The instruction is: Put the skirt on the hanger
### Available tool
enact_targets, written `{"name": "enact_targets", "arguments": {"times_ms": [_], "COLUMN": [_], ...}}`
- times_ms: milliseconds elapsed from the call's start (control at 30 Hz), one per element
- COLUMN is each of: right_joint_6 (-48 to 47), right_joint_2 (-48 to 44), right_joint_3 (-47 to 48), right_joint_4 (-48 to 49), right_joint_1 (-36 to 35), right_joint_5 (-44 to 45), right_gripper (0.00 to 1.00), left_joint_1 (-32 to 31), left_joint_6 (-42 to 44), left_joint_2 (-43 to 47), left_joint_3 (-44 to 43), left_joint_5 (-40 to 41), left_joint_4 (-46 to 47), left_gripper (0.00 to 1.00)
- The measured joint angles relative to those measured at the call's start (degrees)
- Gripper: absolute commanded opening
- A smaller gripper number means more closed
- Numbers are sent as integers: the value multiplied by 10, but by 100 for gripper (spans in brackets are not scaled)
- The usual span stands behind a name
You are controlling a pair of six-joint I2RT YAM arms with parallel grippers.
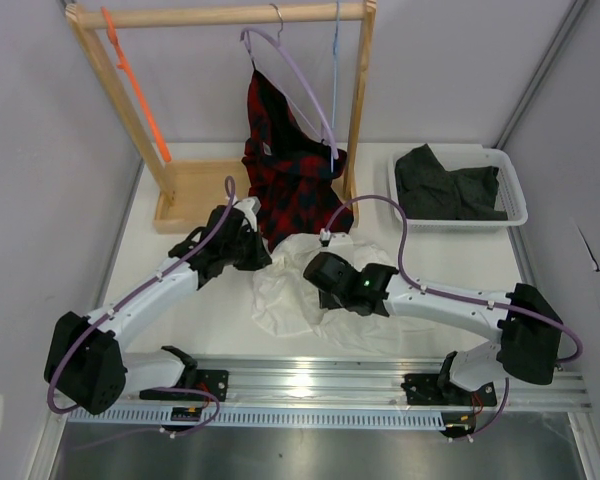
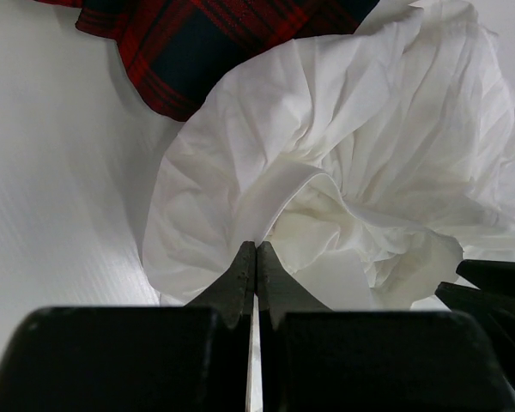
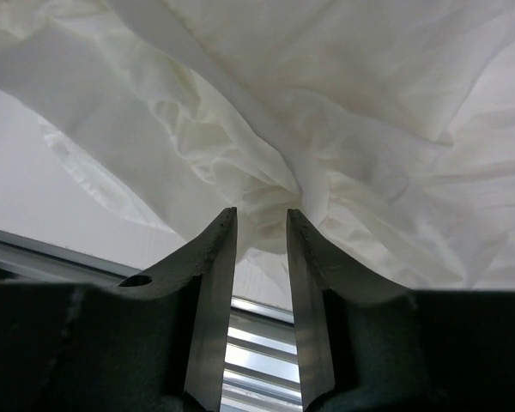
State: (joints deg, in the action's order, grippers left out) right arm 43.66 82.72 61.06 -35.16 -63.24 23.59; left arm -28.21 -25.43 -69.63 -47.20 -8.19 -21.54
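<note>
The white skirt lies crumpled on the table in front of the rack. It fills the left wrist view and the right wrist view. My left gripper is at its left edge, jaws shut on a fold of the fabric. My right gripper is at its right side, jaws partly open with bunched skirt fabric at the tips. The orange hanger hangs at the left end of the wooden rack's bar, apart from both grippers.
A red-and-black plaid garment hangs on a lilac hanger down to the skirt. A pale blue wire hanger hangs beside it. A white basket at the right holds a dark cloth. The rack's base sits behind the left arm.
</note>
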Motion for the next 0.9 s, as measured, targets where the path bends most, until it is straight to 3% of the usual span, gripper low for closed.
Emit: {"name": "enact_targets", "arguments": {"times_ms": [567, 900], "right_joint_6": [39, 42], "right_joint_2": [-6, -34], "right_joint_3": [-53, -60], "right_joint_4": [-30, -35], "right_joint_1": [-3, -3], "right_joint_5": [17, 17], "right_gripper": [44, 44], "left_joint_1": [-2, -2], "left_joint_6": [0, 0], "left_joint_2": [0, 0], "left_joint_3": [2, 5], "left_joint_5": [5, 5], "left_joint_4": [0, -1], "left_gripper": [0, 0]}}
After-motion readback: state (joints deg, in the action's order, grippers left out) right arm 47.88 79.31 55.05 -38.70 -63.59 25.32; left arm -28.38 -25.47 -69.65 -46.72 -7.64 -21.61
